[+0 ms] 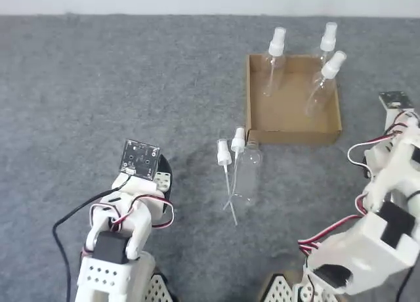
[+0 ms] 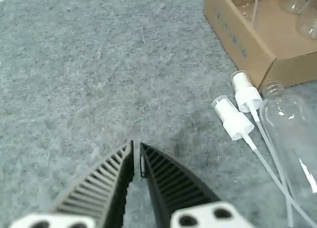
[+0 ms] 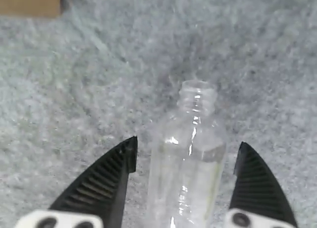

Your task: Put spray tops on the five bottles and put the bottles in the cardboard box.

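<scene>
In box [image 1: 294,136] three capped bottles [image 1: 272,69]; outside two spray tops [image 1: 224,153]

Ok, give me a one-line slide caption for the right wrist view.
Right gripper open, its jaws either side of an uncapped clear bottle on the grey mat.

End effector [image 2: 136,147], jaws nearly together, hangs near two loose spray tops [image 2: 233,120] beside a capless bottle [image 2: 291,126]

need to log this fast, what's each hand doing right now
Left hand: closed, empty.
Right hand: open, straddling a clear uncapped plastic bottle, not gripping it.
</scene>
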